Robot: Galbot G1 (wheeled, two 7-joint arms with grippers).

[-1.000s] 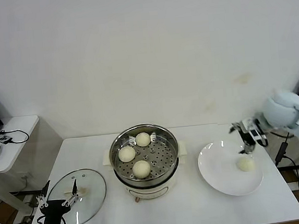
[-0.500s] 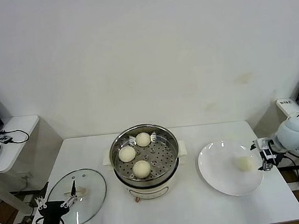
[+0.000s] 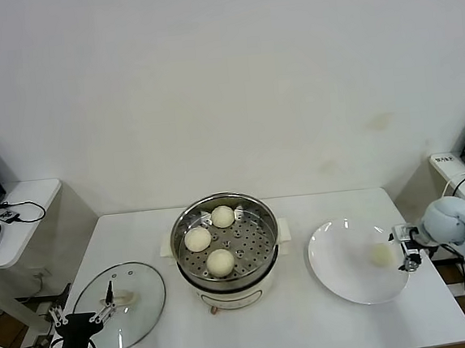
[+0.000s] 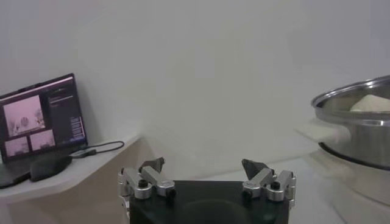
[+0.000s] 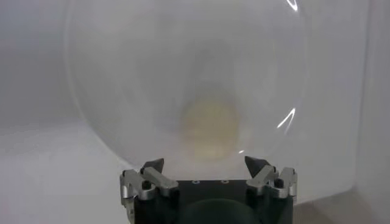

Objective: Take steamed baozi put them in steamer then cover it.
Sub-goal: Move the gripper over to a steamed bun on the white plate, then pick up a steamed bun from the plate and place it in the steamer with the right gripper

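1. Baozi [image 3: 380,255], the last one outside the pot, lay on the white plate [image 3: 343,274], just ahead of the right gripper [image 3: 405,249] and apart from its fingers [image 5: 152,165].
2. Right gripper's fingers were spread wide, holding nothing, at the plate's outer rim.
3. Three baozi [image 3: 220,261] sat in the steamer [image 3: 225,248].
4. Cover [image 3: 120,304] lay on the table [image 3: 311,322].
5. Left gripper [image 3: 81,318] stood open and empty beside the cover.
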